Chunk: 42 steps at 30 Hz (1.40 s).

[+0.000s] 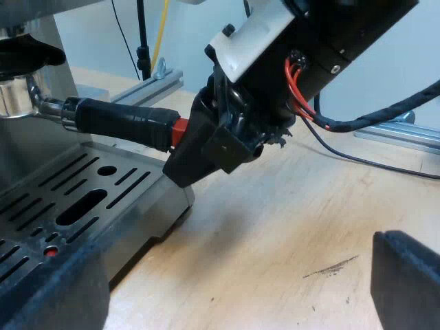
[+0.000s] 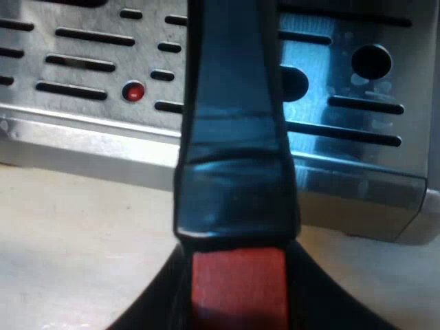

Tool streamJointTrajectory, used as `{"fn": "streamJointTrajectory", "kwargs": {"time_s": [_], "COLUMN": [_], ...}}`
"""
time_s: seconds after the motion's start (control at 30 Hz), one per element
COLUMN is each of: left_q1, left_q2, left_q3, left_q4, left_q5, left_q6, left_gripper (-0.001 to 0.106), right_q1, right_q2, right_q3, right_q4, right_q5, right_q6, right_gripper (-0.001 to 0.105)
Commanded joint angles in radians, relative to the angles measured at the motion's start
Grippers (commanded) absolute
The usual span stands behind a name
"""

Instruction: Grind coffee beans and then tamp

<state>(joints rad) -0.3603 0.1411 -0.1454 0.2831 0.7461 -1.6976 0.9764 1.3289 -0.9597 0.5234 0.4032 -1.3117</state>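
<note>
- Steel holder w/ dark handle [image 1: 117, 122] sits at front of silver espresso machine [image 1: 27, 148], metal head up under the dark overhang, handle sticking out over slotted steel drip tray [image 1: 148, 196].
- R hand [image 2: 237, 302] clamped on handle's red end [image 1: 179, 130]; far tip prob. chosen for leverage to twist holder.
- L hand [image 1: 230, 285]: fingers apart, nothing held, low over pale wooden desk [image 1: 289, 206] beside tray; prob. standing clear of R arm.
</note>
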Motion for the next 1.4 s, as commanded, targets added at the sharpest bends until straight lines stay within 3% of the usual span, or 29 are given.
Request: {"fn": "streamJointTrajectory", "kwargs": {"time_s": [0.03,0.23,0.6,0.8,1.17,1.37,1.4], "left_q1": [-0.006,-0.006,-0.006,-0.006,-0.006,-0.006,-0.006], "left_q2": [-0.001,-0.001,-0.001,-0.001,-0.003,-0.003,-0.008], "left_q3": [-0.003,-0.003,-0.003,-0.011,-0.110,-0.173,-0.215], "left_q4": [-0.020,-0.020,-0.027,-0.084,0.014,0.079,0.143], "left_q5": [0.015,0.015,0.015,0.024,0.014,0.021,0.022], "left_q6": [-0.007,-0.007,-0.007,-0.061,-0.073,-0.073,-0.071], "left_gripper": [0.079,0.079,0.079,0.079,0.079,0.079,0.079], "right_q1": [0.043,0.069,0.104,0.144,0.274,0.321,0.321], "right_q2": [-0.020,-0.065,-0.129,-0.158,-0.296,-0.368,-0.371], "right_q3": [0.004,0.078,0.090,0.090,0.090,0.090,0.090], "right_q4": [0.021,0.019,0.023,0.060,0.213,0.262,0.263], "right_q5": [-0.064,-0.012,0.064,0.072,0.088,0.077,0.076], "right_q6": [-0.029,0.061,0.058,0.058,0.058,0.004,0.004], "right_gripper": [0.000,0.000,0.000,0.000,0.000,0.000,0.000]}}
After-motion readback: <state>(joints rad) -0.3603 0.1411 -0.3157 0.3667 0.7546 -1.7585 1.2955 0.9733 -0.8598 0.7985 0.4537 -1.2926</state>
